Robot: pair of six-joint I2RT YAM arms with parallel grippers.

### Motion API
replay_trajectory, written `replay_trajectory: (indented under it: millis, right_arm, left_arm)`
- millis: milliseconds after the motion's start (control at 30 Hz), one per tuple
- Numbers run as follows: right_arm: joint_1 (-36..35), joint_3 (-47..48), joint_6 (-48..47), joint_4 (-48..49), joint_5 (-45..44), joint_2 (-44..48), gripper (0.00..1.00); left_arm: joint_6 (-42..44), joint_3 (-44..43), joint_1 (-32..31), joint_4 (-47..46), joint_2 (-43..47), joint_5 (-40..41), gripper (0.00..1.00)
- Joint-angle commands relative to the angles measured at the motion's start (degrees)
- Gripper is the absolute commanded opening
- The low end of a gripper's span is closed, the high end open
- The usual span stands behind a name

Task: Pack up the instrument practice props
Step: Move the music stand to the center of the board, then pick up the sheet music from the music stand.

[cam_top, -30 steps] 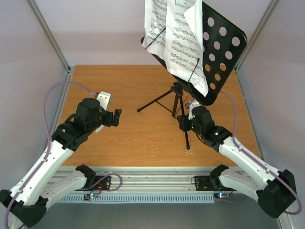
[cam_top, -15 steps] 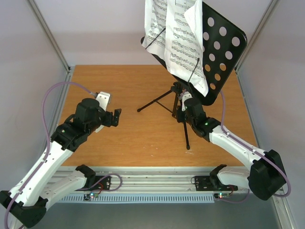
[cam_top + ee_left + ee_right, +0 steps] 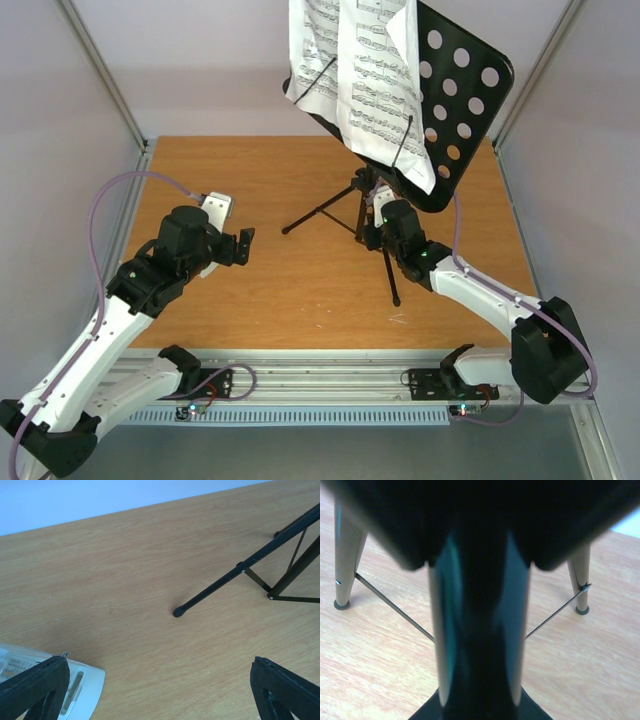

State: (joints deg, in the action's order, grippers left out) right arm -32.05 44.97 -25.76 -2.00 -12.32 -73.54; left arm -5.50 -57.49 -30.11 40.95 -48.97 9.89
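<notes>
Where the music stand (image 3: 465, 80) is: it stands upright on the bench (image 3: 300, 290), at about 1 o'clock from the bench's middle, with the perforated desk tilted high over the far edge.
Sheet music (image 3: 370, 80): white printed pages lie against the desk, held by two thin black wires. One page's top corner curls forward.
Tripod: one leg runs out toward 9 o'clock and another toward 6 o'clock, both feet on the wood. The left wrist view shows the 9 o'clock leg (image 3: 225, 585) ending in a rubber tip.
Right arm (image 3: 470, 290): it reaches to 11 o'clock, up to the stand's front leg just below the leg hub.
Right jaws: closed on the front leg, which fills the middle of the wrist view. Two legs splay to either side behind it.
Left arm (image 3: 150, 280): it lies at 9 o'clock on the bench, pointing toward 3 o'clock.
Left jaws: wide apart and holding nothing, with the fingers (image 3: 35, 687) high over bare wood.
Metronome (image 3: 217, 208): small and white, it sits at 9 o'clock just beside the left jaws, well apart from the stand. Whether it touches them I cannot tell.
</notes>
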Motion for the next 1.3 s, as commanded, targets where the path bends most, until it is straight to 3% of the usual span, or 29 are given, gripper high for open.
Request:
replay_trajectory:
  millis: [0,267,467,633,667,867,933,1133,1267]
  right_arm:
    - [-0.42,0.20,-8.21,9.04,6.70,-2.56,0.01]
    - [2.26,2.39,-10.83,16.18,18.05,-8.53,0.01]
    - [4.75,5.60,-12.60,15.02,25.67,-11.93,0.01]
    - [5.35,6.18,-15.42,12.48,26.24,-12.06,0.01]
    - [5.57,6.07,-15.38,12.24,26.14,-11.88,0.05]
    - [5.60,4.62,-14.10,12.73,25.69,-9.87,0.50]
    - [5.61,3.72,-13.80,12.79,25.22,-8.63,0.59]
    - [5.60,0.40,-12.79,10.65,24.43,-2.21,0.80]
    - [5.60,-5.58,-8.87,6.71,23.83,5.42,0.81]
  left_arm:
    - [0.49,-0.16,0.05,-0.68,0.49,0.11,0.99]
    - [0.49,-0.16,0.05,-0.61,0.80,0.21,0.99]
    - [0.49,-0.12,0.05,-0.61,0.82,0.31,0.99]
    - [0.49,-0.07,0.05,-0.62,0.72,0.22,0.99]
    - [0.49,-0.07,0.06,-0.64,0.64,0.18,0.99]
    - [0.57,-0.07,0.05,-0.66,0.29,0.37,0.99]
    - [0.58,-0.07,0.05,-0.65,0.28,0.47,0.99]
    - [0.62,0.01,0.05,-1.01,0.75,0.66,0.99]
    - [0.90,0.53,0.05,-2.05,2.31,-0.87,0.99]
